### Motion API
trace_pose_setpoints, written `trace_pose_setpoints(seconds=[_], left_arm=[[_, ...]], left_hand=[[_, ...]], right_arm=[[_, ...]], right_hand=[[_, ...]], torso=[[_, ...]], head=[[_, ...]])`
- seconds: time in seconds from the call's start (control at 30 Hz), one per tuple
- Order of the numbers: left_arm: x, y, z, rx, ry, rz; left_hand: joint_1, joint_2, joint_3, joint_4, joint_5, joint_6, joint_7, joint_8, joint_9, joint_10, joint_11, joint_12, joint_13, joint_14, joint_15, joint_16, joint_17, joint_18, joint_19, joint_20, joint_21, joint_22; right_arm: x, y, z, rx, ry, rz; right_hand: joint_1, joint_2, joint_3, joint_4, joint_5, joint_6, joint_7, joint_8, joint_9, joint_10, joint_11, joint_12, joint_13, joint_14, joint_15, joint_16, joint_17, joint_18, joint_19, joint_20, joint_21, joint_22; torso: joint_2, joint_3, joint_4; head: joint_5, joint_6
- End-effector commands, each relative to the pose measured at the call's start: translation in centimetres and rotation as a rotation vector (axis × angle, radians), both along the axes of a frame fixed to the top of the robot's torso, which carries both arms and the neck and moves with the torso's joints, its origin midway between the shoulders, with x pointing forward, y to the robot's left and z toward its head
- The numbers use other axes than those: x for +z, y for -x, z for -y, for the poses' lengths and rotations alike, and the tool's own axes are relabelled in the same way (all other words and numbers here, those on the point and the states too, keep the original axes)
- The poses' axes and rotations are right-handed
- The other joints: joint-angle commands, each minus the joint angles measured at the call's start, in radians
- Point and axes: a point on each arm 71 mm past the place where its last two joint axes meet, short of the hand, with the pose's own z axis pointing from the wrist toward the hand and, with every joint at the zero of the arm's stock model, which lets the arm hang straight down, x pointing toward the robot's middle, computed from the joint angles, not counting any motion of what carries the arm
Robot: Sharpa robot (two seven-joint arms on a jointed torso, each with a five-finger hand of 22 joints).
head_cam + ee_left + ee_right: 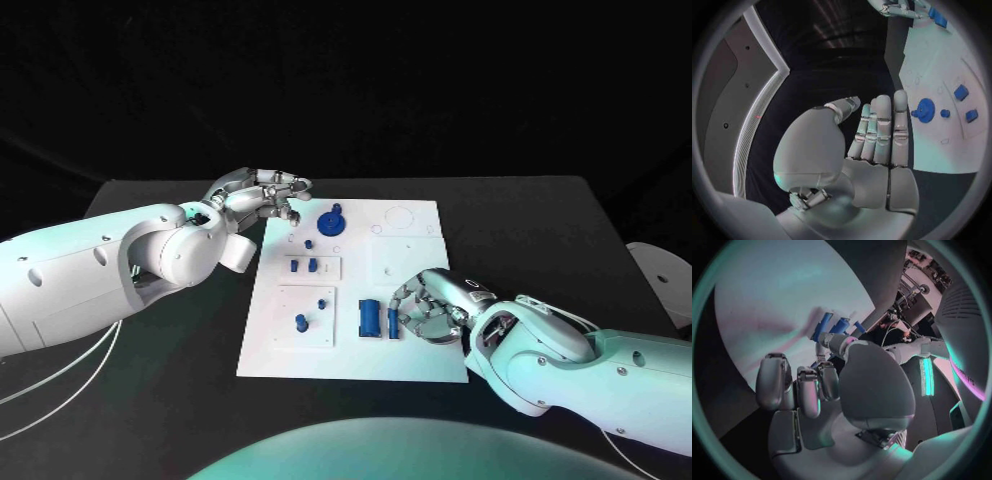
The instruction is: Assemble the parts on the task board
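Two hands work over the white board (353,345), which lies at the centre of the black table (548,215). The left hand (263,196) sits at the board's 11 o'clock corner; the left wrist view shows its fingers (882,130) straight, side by side and holding nothing, so it is open. A blue wheel (333,220) stands on the board at 3 o'clock from that hand, close to it but apart. The right hand (430,305) rests over the board's 4 o'clock edge with its fingers (798,385) curled inward; whether it grips anything cannot be told. Just beside it, at its 9 o'clock, stand a blue cylinder (369,318) and a thinner blue pin (394,322), upright in the head view. Two small blue pegs (302,266) sit in a raised plate near the board's centre, and two blue pieces sit in a second plate at 6 o'clock from them.
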Motion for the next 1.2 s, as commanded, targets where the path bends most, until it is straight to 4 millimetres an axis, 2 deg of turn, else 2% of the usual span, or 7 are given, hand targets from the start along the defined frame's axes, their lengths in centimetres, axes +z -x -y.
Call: trace_pose_setpoints(seconds=[0.03,0.27,0.47,0.67,0.93,1.07,1.2], left_arm=[[0.1,0.1,0.2,-0.015,0.01,0.001],[0.1,0.1,0.2,-0.016,0.01,0.0],[0.0,0.1,0.2,-0.017,0.009,-0.002],[0.0,0.1,0.2,-0.018,0.009,-0.003],[0.0,0.1,0.2,-0.017,0.008,-0.003],[0.0,0.1,0.1,-0.015,0.008,-0.003],[-0.1,-0.1,-0.1,-0.005,0.008,0.0]], left_hand=[[-0.005,0.004,0.0,0.003,0.007,-0.006,0.0,0.004,0.002,-0.003,0.0,0.005,-0.002,-0.003,0.0,0.002,-0.001,0.01,0.006,-0.001,-0.005,-0.001],[-0.005,0.004,0.0,0.003,0.007,-0.006,0.0,0.004,0.002,-0.003,0.0,0.005,-0.002,-0.003,0.0,0.002,-0.001,0.01,0.006,-0.001,-0.005,-0.001],[-0.004,0.005,0.0,0.003,0.006,-0.009,0.001,0.004,0.001,-0.003,0.0,0.005,-0.002,-0.003,0.0,0.002,-0.002,0.01,0.007,-0.001,-0.006,-0.001],[-0.004,0.005,0.0,0.004,0.006,-0.01,0.001,0.004,0.001,-0.003,0.0,0.005,-0.002,-0.003,0.0,0.002,-0.002,0.01,0.007,-0.001,-0.006,-0.001],[-0.004,0.005,0.0,0.004,0.006,-0.01,0.001,0.004,0.001,-0.003,0.0,0.005,-0.002,-0.003,0.0,0.002,-0.002,0.01,0.007,-0.001,-0.006,-0.001],[-0.004,0.005,0.0,0.004,0.006,-0.01,0.001,0.004,0.001,-0.003,0.0,0.005,-0.002,-0.003,0.0,0.002,-0.002,0.01,0.007,-0.001,-0.006,-0.001],[-0.004,0.005,0.0,0.004,0.006,-0.01,0.001,0.004,0.001,-0.003,0.0,0.005,-0.002,-0.003,0.0,0.002,-0.002,0.01,0.007,-0.001,-0.006,-0.001]], right_arm=[[-0.5,0.2,-0.1,0.024,0.036,-0.033],[-0.4,0.0,-0.2,0.005,0.019,-0.01],[-0.2,-0.3,-0.3,-0.021,-0.002,0.026],[-0.1,-0.5,-0.4,-0.03,-0.006,0.057],[0.0,-0.7,-0.5,-0.033,-0.017,0.087],[0.4,-0.6,-0.3,-0.038,-0.067,0.108],[1.0,-0.9,0.4,-0.052,-0.16,0.094]], right_hand=[[-0.01,0.0,0.0,0.0,0.002,0.007,0.0,0.005,0.0,0.02,0.001,0.004,0.125,0.104,0.006,0.003,0.253,-0.012,0.018,0.004,0.003,0.177],[-0.032,-0.002,-0.009,0.0,-0.028,0.007,-0.002,0.005,-0.006,0.019,-0.001,0.001,0.123,0.103,0.004,0.002,0.251,-0.012,0.016,0.003,-0.002,0.176],[-0.078,-0.028,-0.047,0.018,-0.171,-0.054,0.014,-0.016,-0.035,-0.014,0.014,-0.054,0.085,0.101,0.016,-0.001,0.244,-0.005,0.004,0.009,-0.041,0.166],[-0.075,-0.039,-0.065,0.016,-0.18,-0.07,0.017,-0.008,-0.043,-0.027,0.018,-0.071,0.072,0.101,0.019,-0.002,0.24,-0.003,-0.001,0.013,-0.056,0.162],[-0.056,-0.036,-0.08,0.007,-0.18,-0.045,0.01,0.024,-0.037,-0.022,0.012,-0.054,0.08,0.101,0.016,-0.001,0.243,-0.003,0.001,0.012,-0.049,0.164],[-0.05,-0.025,-0.081,0.009,-0.177,-0.03,0.004,0.042,-0.032,-0.015,0.007,-0.04,0.087,0.101,0.012,-0.001,0.243,-0.004,0.004,0.01,-0.042,0.166],[-0.052,-0.021,-0.08,0.012,-0.176,-0.038,0.005,0.043,-0.033,-0.02,0.007,-0.048,0.08,0.099,0.011,-0.004,0.234,-0.002,0.0,0.009,-0.056,0.162]], torso=[[0.0,0.0003,0.0001],[0.0,0.0003,-0.0003],[0.001,0.0004,0.0004],[0.001,0.0009,0.0012],[0.0,0.0001,-0.0011],[-0.003,0.0008,-0.0022],[-0.009,-0.0006,-0.005]], head=[[0.0,-0.001],[0.001,-0.001],[0.0,0.0],[-0.001,0.0],[0.001,0.001],[0.001,0.007],[-0.003,0.027]])
